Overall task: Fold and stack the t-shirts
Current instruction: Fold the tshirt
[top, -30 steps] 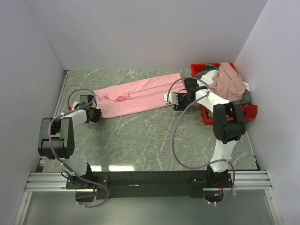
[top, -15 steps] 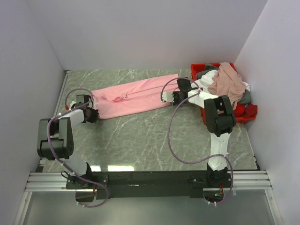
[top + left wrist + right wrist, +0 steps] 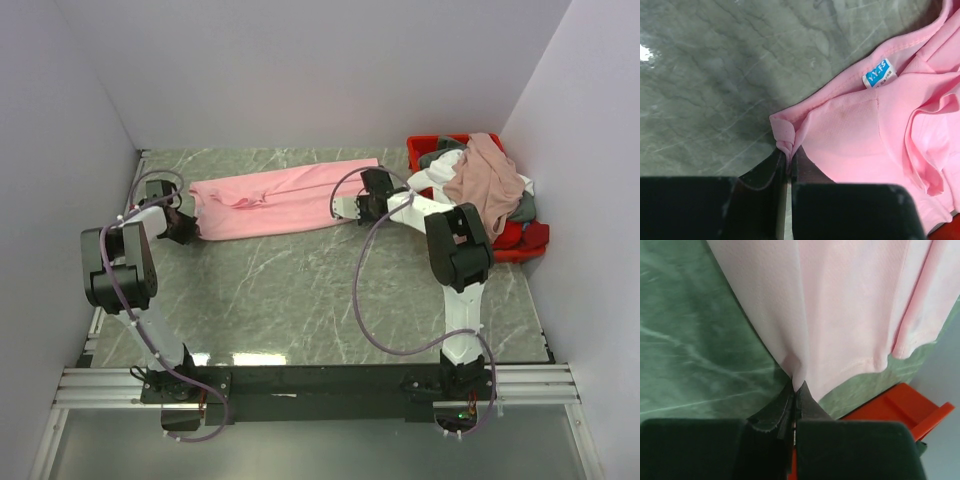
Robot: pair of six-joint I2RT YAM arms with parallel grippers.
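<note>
On veined marble table [image 3: 300,290], soft pink t-shirt [image 3: 275,195] stretched long; left gripper [image 3: 788,156], right gripper [image 3: 795,391] clamping its ends.

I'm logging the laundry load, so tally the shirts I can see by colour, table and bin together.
light pink t-shirt: 1, on the table, pinched by the left gripper and the right gripper
dusty rose shirt: 1, atop the heap in the red bin
grey shirt: at least 1
white shirt: 1
Total: 4 seen; red cloth cannot be told from the bin.
</note>
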